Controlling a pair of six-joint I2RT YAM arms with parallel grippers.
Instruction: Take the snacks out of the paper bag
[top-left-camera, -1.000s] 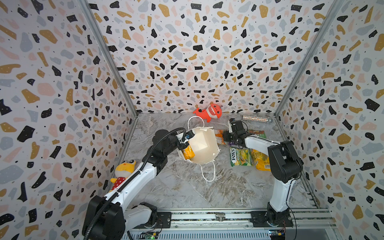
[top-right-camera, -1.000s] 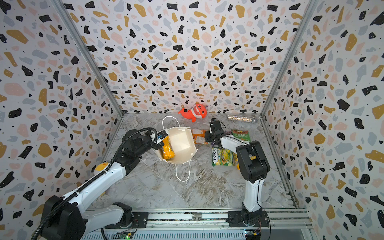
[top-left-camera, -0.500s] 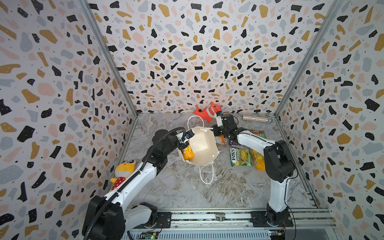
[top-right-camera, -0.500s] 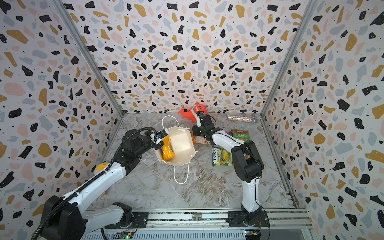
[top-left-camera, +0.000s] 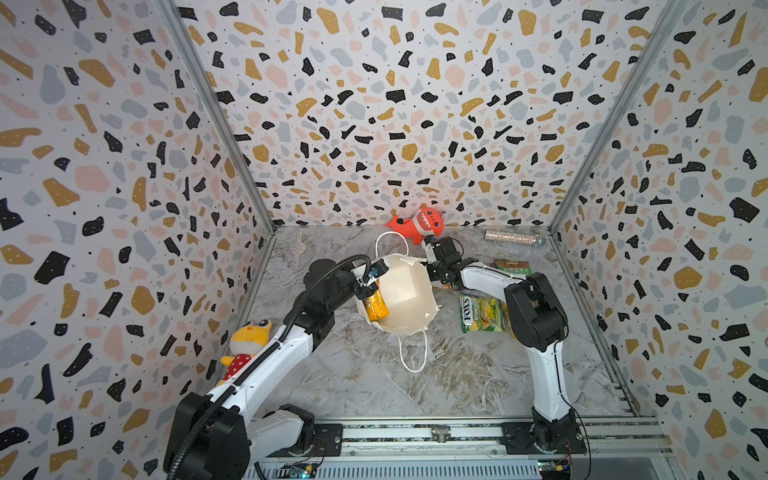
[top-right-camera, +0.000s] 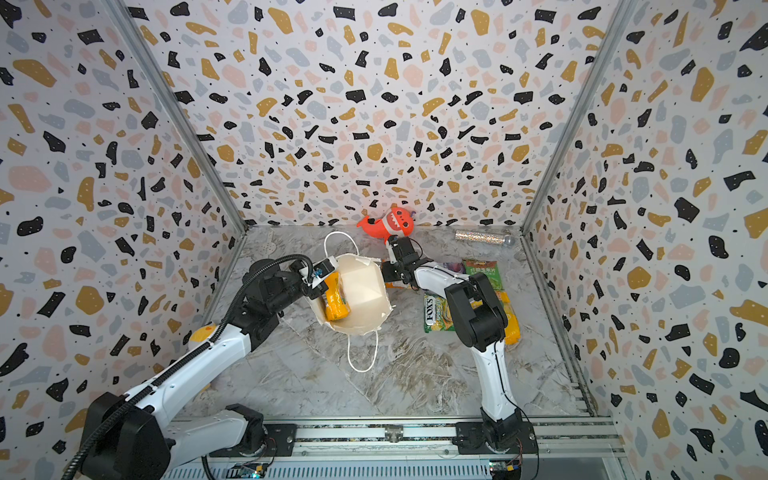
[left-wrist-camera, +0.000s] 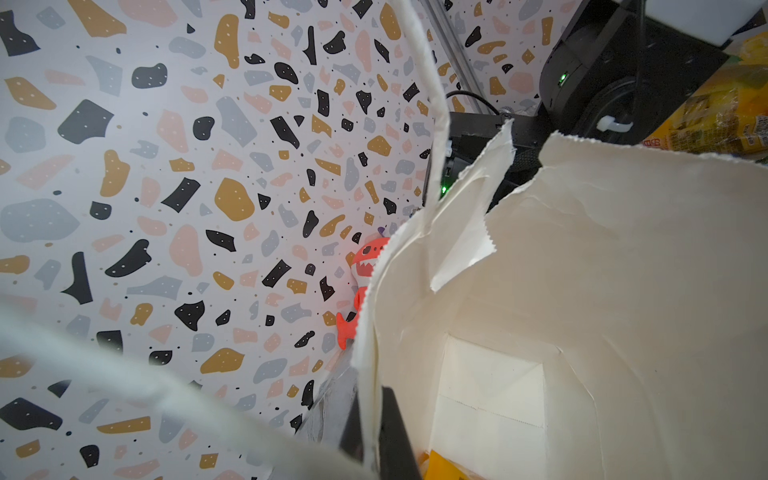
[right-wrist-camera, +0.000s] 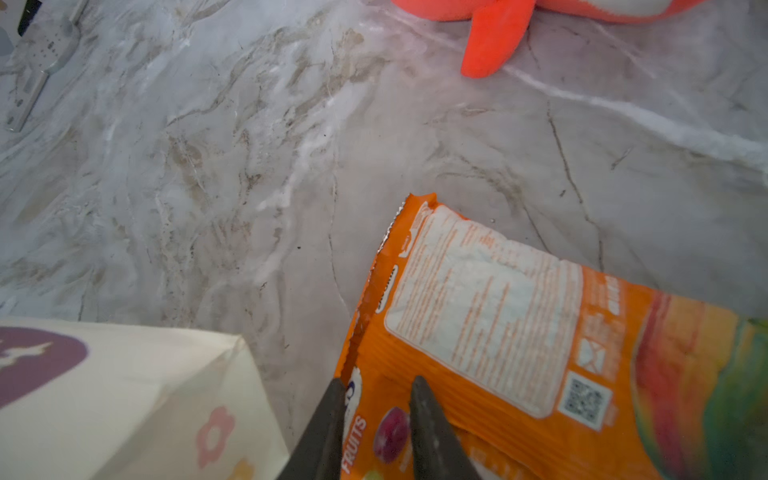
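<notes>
Bag (top-left-camera: 405, 291) is tipped with its mouth up toward both top views. Closed left gripper (left-wrist-camera: 370, 432) pinches the rim. Right gripper (right-wrist-camera: 378, 380) is just beside the bag, over the orange packet (right-wrist-camera: 498, 332), jaws slightly apart, gripping nothing. Out on the table (top-left-camera: 374, 395): FOX'S packet (top-left-camera: 482, 313), green packet (top-left-camera: 512, 268), yellow packet (top-right-camera: 513, 328) half under the right arm, and the purple packet (top-right-camera: 451, 266) barely showing. Last packet (top-left-camera: 376, 305) is inside the bag. Looks like five out, one left.

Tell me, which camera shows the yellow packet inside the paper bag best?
Both top views: they look into the open paper bag and show most of the yellow packet against its wall. The left wrist view catches only a corner; the right wrist view only the bag's outside.
</notes>
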